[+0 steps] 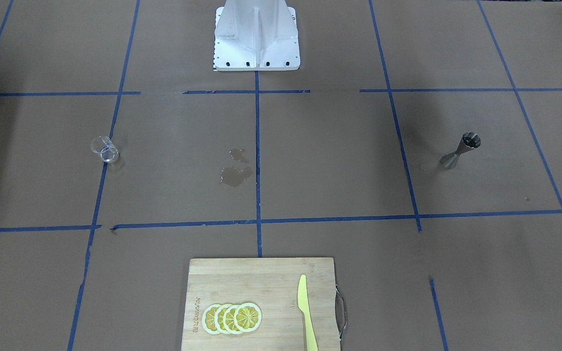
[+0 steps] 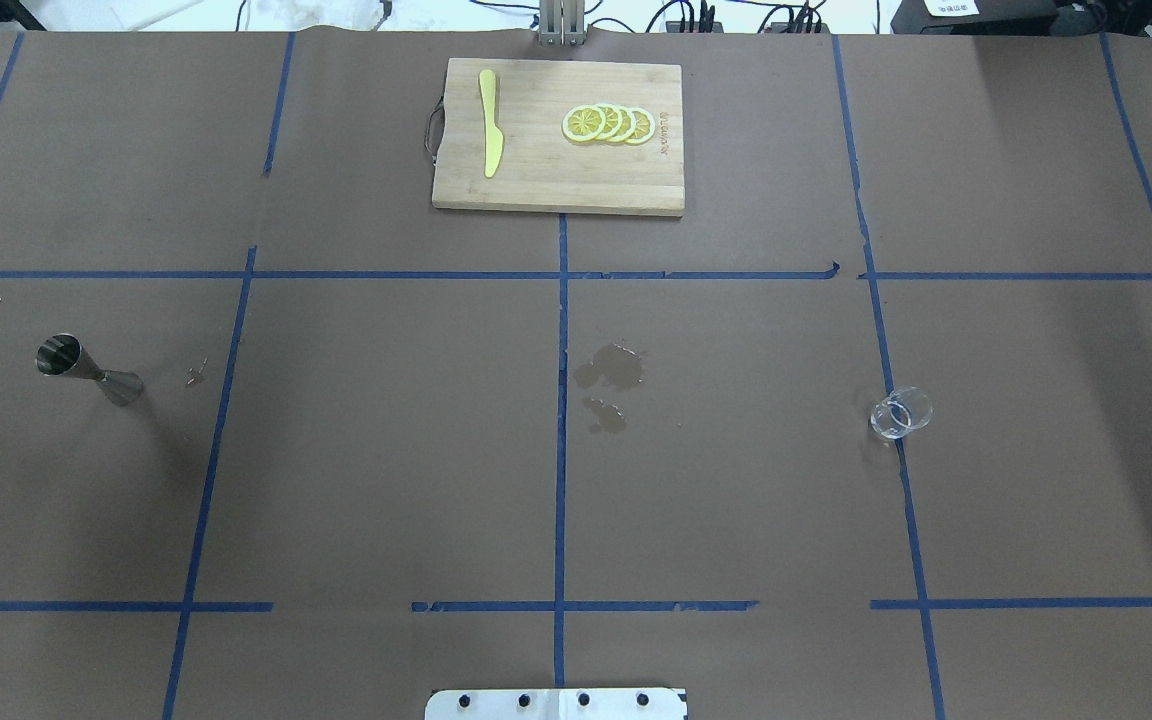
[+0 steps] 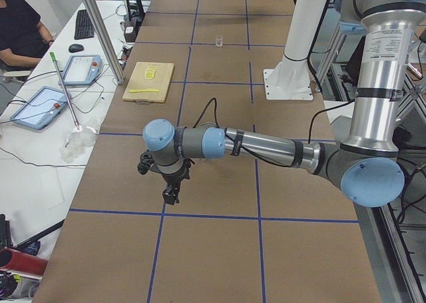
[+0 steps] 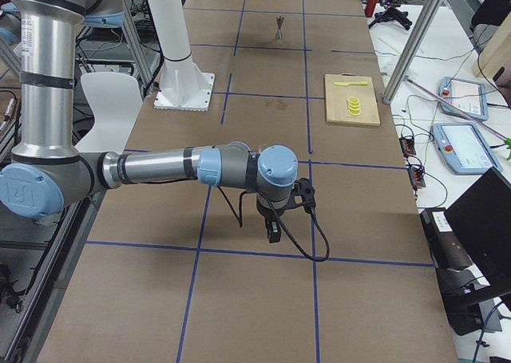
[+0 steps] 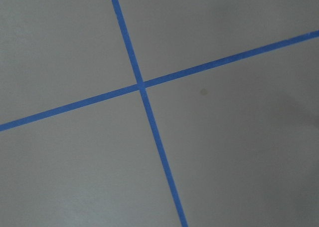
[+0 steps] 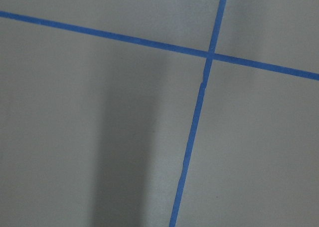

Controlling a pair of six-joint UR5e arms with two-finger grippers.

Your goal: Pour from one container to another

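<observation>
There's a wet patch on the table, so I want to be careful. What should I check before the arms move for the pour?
1. The glass cup stands upright: ok.
2. The jigger stands upright, mouth up: ok.
3. Liquid in the glass cup: cannot tell.
4. Table dry between the two: not ok, wet patch by the centre line.
5. The left hand and right hand open: cannot tell, only the side views show them.
6. Both hands clear of the vessels: ok.
</observation>
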